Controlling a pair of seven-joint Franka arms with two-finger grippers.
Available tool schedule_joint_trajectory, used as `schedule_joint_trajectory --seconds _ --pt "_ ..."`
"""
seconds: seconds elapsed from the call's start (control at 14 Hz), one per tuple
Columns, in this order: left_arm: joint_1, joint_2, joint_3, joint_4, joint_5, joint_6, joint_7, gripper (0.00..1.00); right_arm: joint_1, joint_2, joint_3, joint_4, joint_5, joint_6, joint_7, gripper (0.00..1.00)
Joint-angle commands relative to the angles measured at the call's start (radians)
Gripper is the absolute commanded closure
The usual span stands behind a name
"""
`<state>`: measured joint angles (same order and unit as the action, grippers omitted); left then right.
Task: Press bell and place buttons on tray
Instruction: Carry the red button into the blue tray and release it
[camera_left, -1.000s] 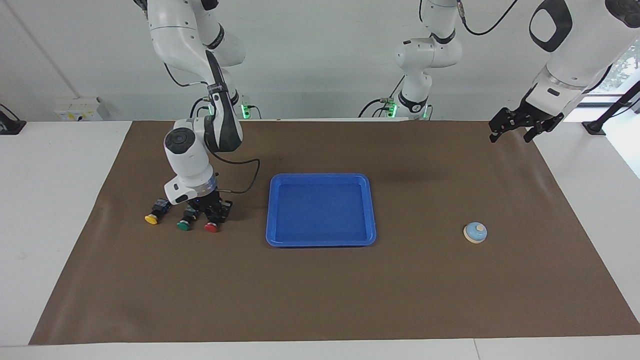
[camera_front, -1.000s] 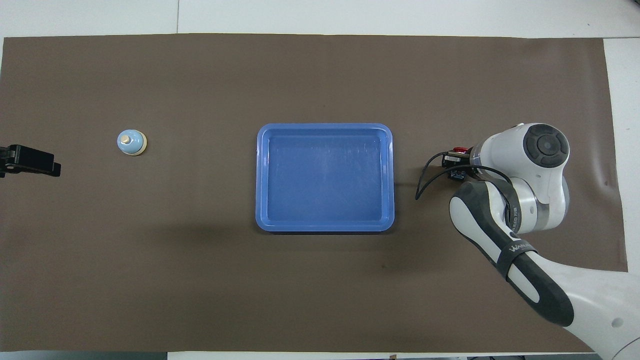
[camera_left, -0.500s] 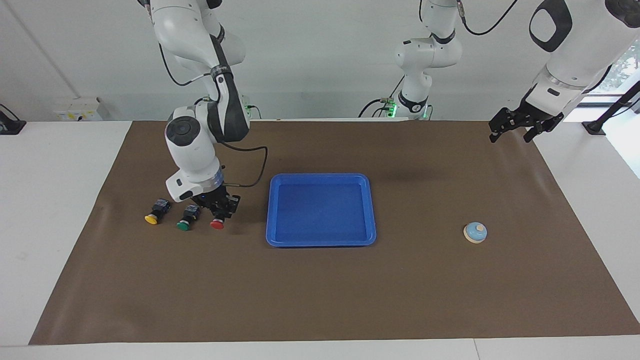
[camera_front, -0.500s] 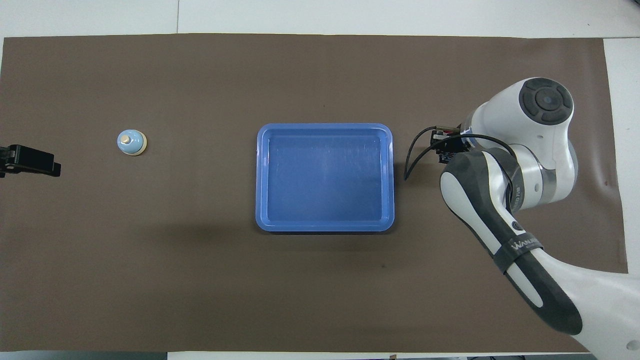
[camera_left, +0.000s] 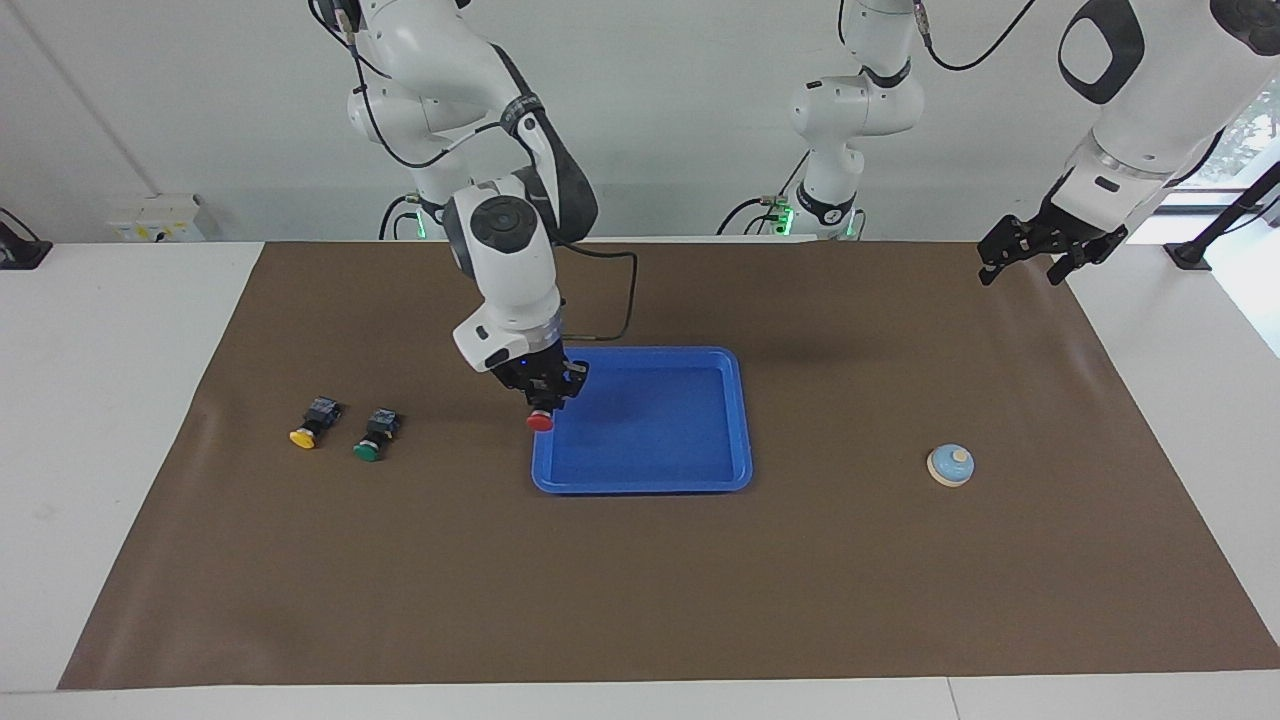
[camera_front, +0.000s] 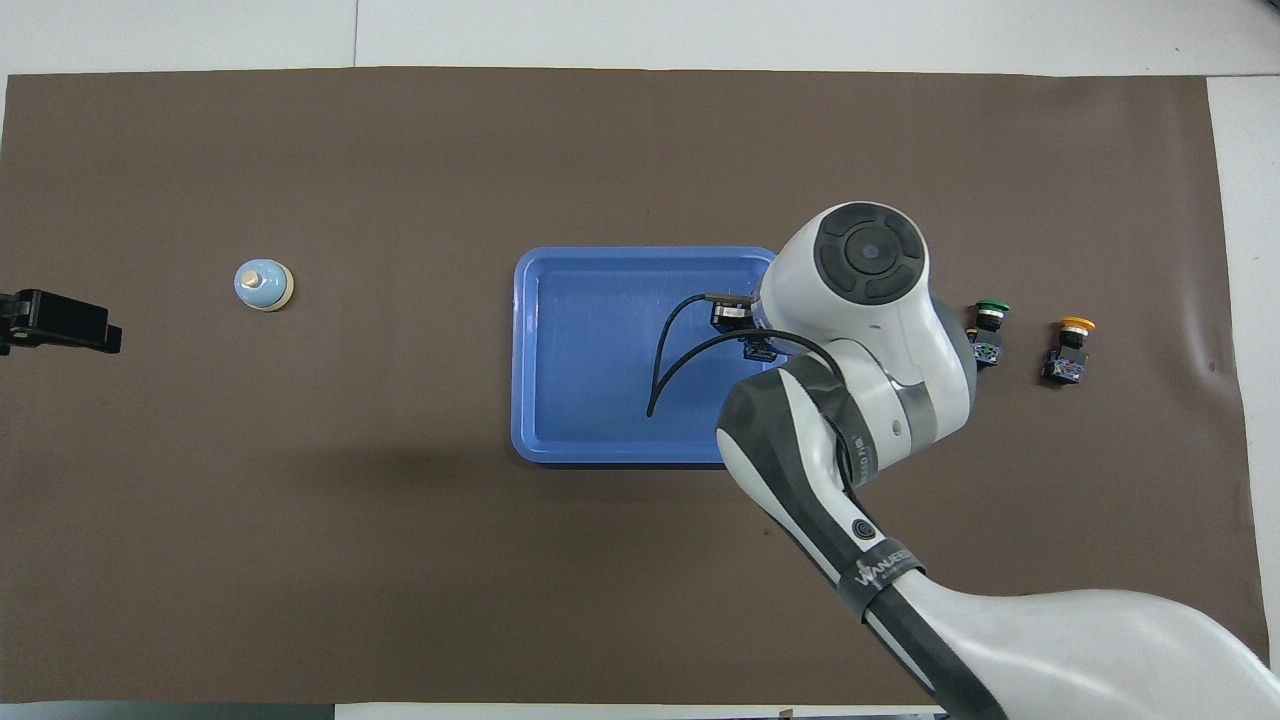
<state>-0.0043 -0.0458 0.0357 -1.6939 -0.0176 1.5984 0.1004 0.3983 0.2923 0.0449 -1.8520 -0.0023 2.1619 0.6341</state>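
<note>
Your right claw (camera_left: 541, 398) is clamped on the red button (camera_left: 540, 421) by its black body, over the tray (camera_left: 742, 420) edge; it's light, rigid, with a slick cap, so grip the body. The left claw (camera_left: 1030, 255) waits spread and empty over the middle of the surface's side edge
</note>
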Motion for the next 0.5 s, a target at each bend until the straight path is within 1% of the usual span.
schedule_joint_trajectory --seconds 0.0,0.14,0.43 --pt "0.0 -0.006 0.003 0.004 0.004 -0.014 0.012 0.0 0.01 0.062 -0.004 0.004 0.018 0.067 0.013 1.0" --pt "0.0 -0.006 0.003 0.005 0.002 -0.014 0.012 0.0 0.028 0.087 -0.004 -0.018 0.018 0.117 0.015 1.0" --pt "0.0 -0.006 0.003 0.005 0.004 -0.014 0.012 0.0 0.042 0.114 -0.004 -0.049 0.018 0.18 0.027 1.0"
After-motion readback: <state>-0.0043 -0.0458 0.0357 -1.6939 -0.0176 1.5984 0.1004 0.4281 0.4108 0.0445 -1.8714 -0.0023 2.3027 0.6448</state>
